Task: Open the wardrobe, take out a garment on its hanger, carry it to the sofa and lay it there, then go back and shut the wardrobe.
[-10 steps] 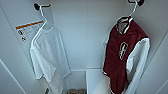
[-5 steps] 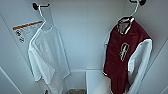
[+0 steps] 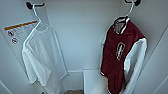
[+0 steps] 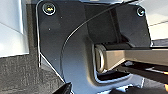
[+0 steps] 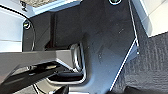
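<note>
The wardrobe (image 3: 82, 37) stands open in front of me, and I look straight into its white interior. The garment (image 3: 117, 55), a dark maroon jacket with white sleeves and a white chest emblem, hangs at the right. Its thin white hanger (image 3: 130, 10) hooks over a dark peg at the top. Both arms are held low. My left gripper (image 4: 96, 90) is above dark carpet beside a white panel. My right gripper (image 5: 95, 90) is likewise above carpet, next to white panels.
A plain white shirt (image 3: 42, 57) hangs at the left on its own white hanger (image 3: 36, 13). A warning sticker (image 3: 18, 31) is on the left inner wall. A white ledge (image 3: 92, 80) forms the wardrobe's bottom. Dark carpet (image 5: 147, 62) covers the floor.
The whole head picture has shifted a little, so the camera has moved slightly. Both garments hang as before.
</note>
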Controlling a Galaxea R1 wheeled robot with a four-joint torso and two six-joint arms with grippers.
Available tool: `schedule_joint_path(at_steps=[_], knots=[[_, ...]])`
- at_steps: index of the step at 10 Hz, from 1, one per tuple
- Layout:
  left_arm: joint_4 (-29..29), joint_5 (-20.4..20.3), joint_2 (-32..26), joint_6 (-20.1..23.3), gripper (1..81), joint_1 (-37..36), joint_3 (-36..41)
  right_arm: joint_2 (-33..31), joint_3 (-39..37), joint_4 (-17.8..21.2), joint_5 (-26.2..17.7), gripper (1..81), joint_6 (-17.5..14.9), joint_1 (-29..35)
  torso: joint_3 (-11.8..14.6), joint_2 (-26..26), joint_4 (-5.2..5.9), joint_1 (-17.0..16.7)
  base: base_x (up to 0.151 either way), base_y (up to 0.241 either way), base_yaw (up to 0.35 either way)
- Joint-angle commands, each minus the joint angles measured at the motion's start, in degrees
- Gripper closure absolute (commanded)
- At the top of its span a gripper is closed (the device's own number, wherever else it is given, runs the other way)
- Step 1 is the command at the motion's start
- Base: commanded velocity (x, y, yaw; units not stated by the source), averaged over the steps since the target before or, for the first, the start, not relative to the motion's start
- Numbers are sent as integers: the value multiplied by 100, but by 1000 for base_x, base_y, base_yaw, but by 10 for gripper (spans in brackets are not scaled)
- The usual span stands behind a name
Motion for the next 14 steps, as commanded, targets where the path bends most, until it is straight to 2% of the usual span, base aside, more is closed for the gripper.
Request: schedule_joint_path(at_steps=[1,2,3,4,5,6,9,12,14], knots=[[147,387,32,86,10,-248,-142,0,66,-62,-291,10,-21,103,0,0,-494,0,0,0,0],[235,387,41,114,10,-265,-142,0,75,-62,-291,10,-21,103,0,0,-681,0,0,0,0],[227,369,14,114,10,-344,-125,0,75,-62,-291,10,-12,103,0,0,-754,0,0,0,0],[253,369,-12,122,10,-467,-98,0,75,-53,-273,10,-12,103,0,0,-564,0,0,0,0],[271,430,-38,114,10,-651,-81,9,75,-53,-273,10,-12,103,0,0,-695,0,0,0,0],[297,606,-47,114,10,-854,-63,27,75,-53,-264,10,-12,103,0,0,-747,0,0,0,0],[297,853,-161,114,10,-1407,252,71,75,-61,-212,10,-12,112,0,0,-743,0,0,0,0],[244,888,-924,61,10,-1838,1577,71,75,-53,-220,10,-12,156,0,0,-745,2,0,0,0],[200,931,-1277,26,10,-2190,2134,88,75,-62,-256,10,-12,200,0,0,-745,2,0,0,0]])
